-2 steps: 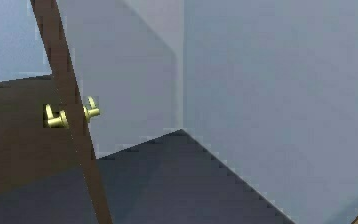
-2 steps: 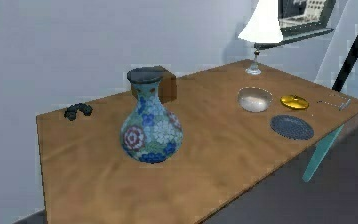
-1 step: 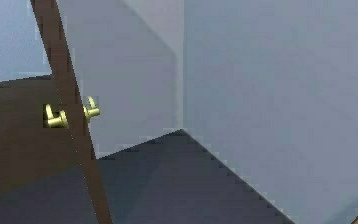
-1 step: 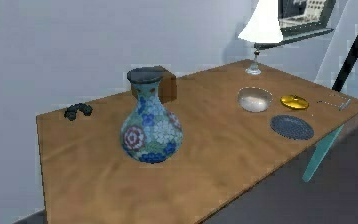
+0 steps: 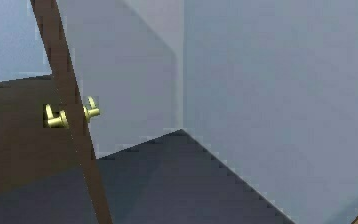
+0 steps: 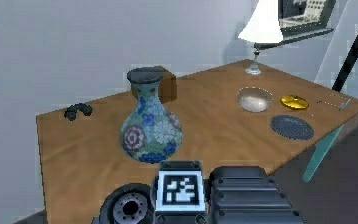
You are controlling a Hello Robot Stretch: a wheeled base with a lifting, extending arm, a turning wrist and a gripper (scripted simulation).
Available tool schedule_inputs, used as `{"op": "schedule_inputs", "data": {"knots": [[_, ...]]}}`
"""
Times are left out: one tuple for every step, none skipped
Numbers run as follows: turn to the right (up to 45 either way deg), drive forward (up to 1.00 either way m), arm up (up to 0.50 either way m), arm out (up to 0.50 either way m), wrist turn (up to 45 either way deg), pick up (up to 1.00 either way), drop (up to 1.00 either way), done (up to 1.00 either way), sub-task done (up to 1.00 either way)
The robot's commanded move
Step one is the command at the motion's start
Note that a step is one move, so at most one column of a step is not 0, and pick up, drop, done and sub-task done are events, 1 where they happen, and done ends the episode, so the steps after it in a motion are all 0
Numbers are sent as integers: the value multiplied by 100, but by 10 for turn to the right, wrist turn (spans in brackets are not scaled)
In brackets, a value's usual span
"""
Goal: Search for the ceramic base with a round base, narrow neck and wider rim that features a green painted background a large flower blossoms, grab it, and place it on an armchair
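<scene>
A round-bellied vase (image 6: 150, 125) with a narrow neck, a dark wider rim and blue-green flower painting stands upright on a wooden table (image 6: 212, 135), well in from its edges. At the arm side view's bottom edge, just below the vase, a white marker square sits beside the gripper's (image 6: 128, 206) dark body. I cannot make out its far end, so I cannot tell whether it holds anything.
Behind the vase stand a brown box (image 6: 163, 80) and a small dark object (image 6: 80, 111). A white lamp (image 6: 259, 30), a pale bowl (image 6: 253, 101), a yellow disc (image 6: 293, 100) and a dark plate (image 6: 291, 126) are on the right. Ahead stands a brown door (image 5: 27, 150) with brass handles (image 5: 57, 117).
</scene>
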Motion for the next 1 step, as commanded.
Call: {"op": "schedule_inputs", "data": {"knots": [[0, 0, 0, 28, 0, 0, 0, 0, 0]]}}
